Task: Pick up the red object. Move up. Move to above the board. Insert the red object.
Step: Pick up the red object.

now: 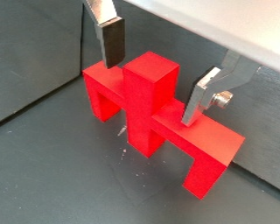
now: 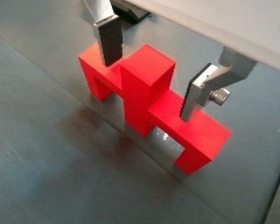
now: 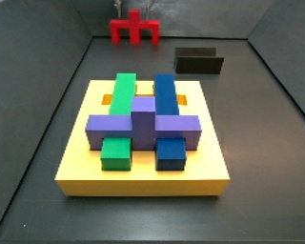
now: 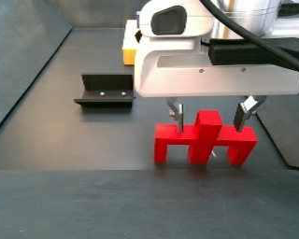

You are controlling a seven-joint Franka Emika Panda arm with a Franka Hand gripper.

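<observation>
At the far end of the dark floor, top centre of a side view, the red object (image 3: 136, 30) stands upright on its three legs, close to the back wall. Its centre stem rises above the bar, and the tool (image 4: 211, 113) hangs directly over it with a silver finger (image 4: 176, 115) on each side of the stem. Both wrist views show the fingers (image 1: 108, 40) apart from the stem, with a clear gap on either side, so the jaws stand open and grip nothing. One finger (image 2: 206, 86) sits lower along the bar, beside the stem without touching it.

Right of the red object in the side view, the fixture (image 3: 200, 61) rests on the floor, well apart from it, near the right wall. Bare floor lies between the red object and the board (image 3: 145, 170), which fills the middle and lower part of that frame. The board carries a green block (image 3: 121, 93), a blue block (image 3: 166, 93) and a purple block (image 3: 144, 126) crossing them. Open strips of floor run along both side edges of the board up to the sloped walls.
</observation>
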